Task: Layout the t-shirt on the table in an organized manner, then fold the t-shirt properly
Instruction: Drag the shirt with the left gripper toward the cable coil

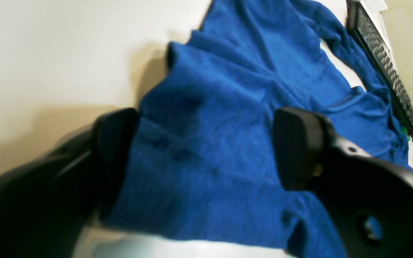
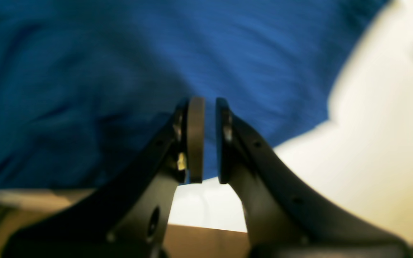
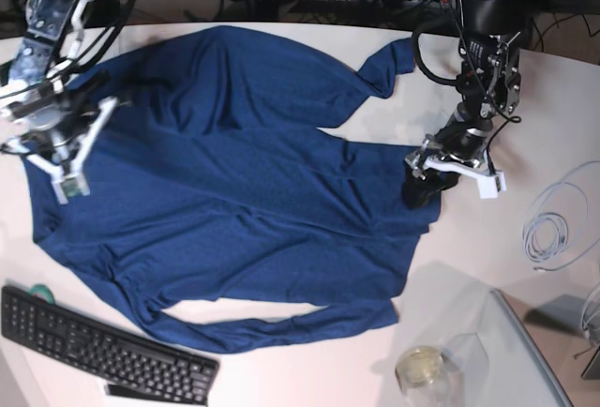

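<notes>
The dark blue t-shirt (image 3: 234, 163) lies spread over most of the white table (image 3: 469, 276), with some wrinkles. One long sleeve runs along its near hem and the other points to the far right. My left gripper (image 1: 206, 143) is open just above the shirt's right side (image 1: 228, 107), its two black fingers wide apart with only cloth beneath. In the base view it (image 3: 419, 189) sits at the shirt's right edge. My right gripper (image 2: 206, 139) is shut to a thin slit, and nothing shows between the pads. It hangs over the shirt's left edge (image 2: 120, 53), at the left of the base view (image 3: 64, 182).
A black keyboard (image 3: 103, 341) lies at the near left, touching the shirt's lower edge, and shows in the left wrist view (image 1: 385, 68). A grey translucent tray (image 3: 525, 351) and a small round jar (image 3: 419, 367) stand at the near right. A coiled cable (image 3: 548, 229) lies to the right.
</notes>
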You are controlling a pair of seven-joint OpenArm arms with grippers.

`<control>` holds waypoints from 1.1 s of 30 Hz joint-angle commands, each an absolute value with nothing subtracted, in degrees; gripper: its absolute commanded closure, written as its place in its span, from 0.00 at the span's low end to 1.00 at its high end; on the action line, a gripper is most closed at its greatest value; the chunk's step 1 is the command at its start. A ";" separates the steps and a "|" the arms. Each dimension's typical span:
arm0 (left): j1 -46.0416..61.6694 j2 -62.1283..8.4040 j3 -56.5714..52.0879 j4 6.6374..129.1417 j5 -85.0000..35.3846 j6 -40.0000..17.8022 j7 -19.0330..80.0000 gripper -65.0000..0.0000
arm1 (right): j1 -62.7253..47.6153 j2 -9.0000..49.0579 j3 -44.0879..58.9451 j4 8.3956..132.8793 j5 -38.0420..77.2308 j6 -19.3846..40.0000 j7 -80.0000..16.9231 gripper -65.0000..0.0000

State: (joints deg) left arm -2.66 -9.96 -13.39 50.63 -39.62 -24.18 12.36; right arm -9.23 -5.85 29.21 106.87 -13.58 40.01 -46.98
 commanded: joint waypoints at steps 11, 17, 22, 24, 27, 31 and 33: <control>-1.45 -9.80 -13.14 60.35 -39.16 -23.25 17.01 1.00 | 0.13 2.07 51.30 83.38 -5.49 40.00 -46.46 0.16; -1.45 -9.36 -17.98 68.97 -39.16 -23.25 24.57 1.00 | 1.19 7.34 51.56 73.45 3.65 40.00 -45.76 0.10; -1.36 -9.36 -19.65 72.13 -39.16 -23.25 27.47 1.00 | 2.24 7.60 52.79 69.05 3.65 40.00 -42.42 0.10; -1.10 -9.45 -19.74 72.13 -39.16 -23.25 27.47 1.00 | 3.21 7.60 52.79 66.24 3.65 40.00 -42.33 0.11; 0.04 -9.45 -20.44 72.13 -39.16 -23.25 27.47 1.00 | 4.70 7.60 52.79 62.02 3.65 40.00 -42.07 0.22; 0.40 -9.45 -20.44 72.13 -39.16 -23.25 27.47 1.00 | 5.14 8.31 52.79 60.53 3.65 40.00 -42.07 0.63; 0.40 -9.54 -20.44 72.22 -39.16 -23.25 27.47 1.00 | 5.14 8.48 52.97 60.97 3.74 40.00 -42.42 0.93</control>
